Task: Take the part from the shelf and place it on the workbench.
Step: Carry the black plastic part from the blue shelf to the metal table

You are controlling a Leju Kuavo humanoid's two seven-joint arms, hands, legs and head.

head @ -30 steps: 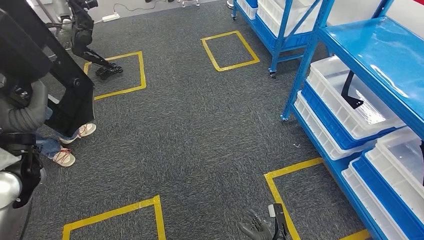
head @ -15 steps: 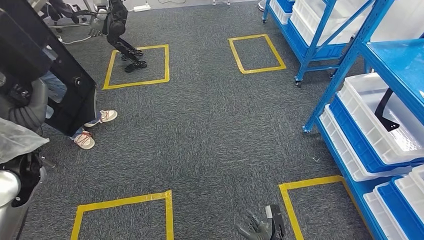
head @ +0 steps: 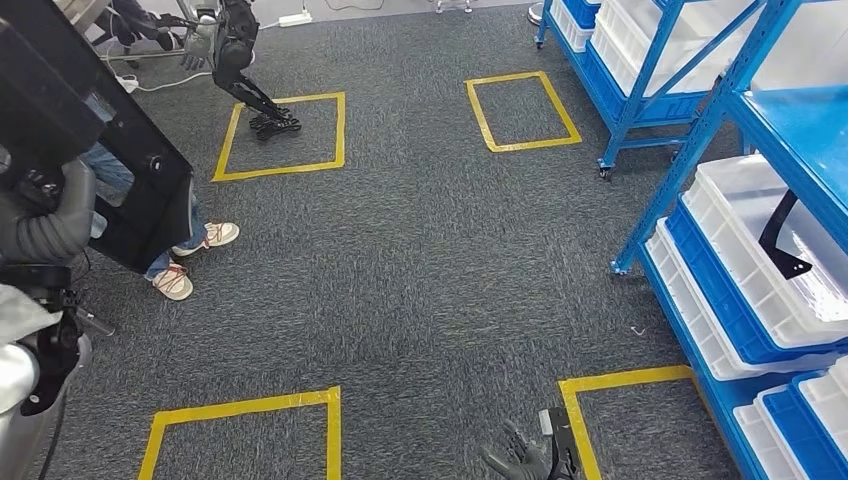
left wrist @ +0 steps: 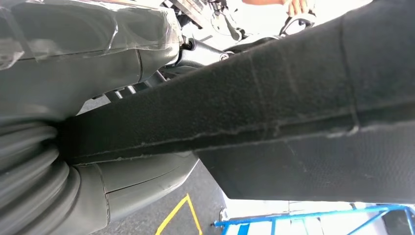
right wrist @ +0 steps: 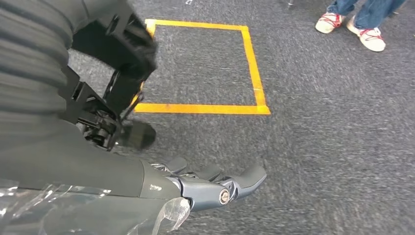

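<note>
The shelf (head: pixel 735 120) stands on the carpet floor (head: pixel 420 260), at the right. A bin (head: pixel 745 250) sits on its lower level, and a bracket part (head: pixel 782 240) lies in this bin. Left of the shelf, well apart, a person's feet (head: pixel 190 262) stand on the floor. Behind them, further from the shelf, another robot (head: pixel 240 60) stands in a taped square (head: pixel 285 135).

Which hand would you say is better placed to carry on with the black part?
The left, most likely. The left hand already holds the large black part up at the robot's side. The right hand hangs low over the carpet, fingers apart and holding nothing.
</note>
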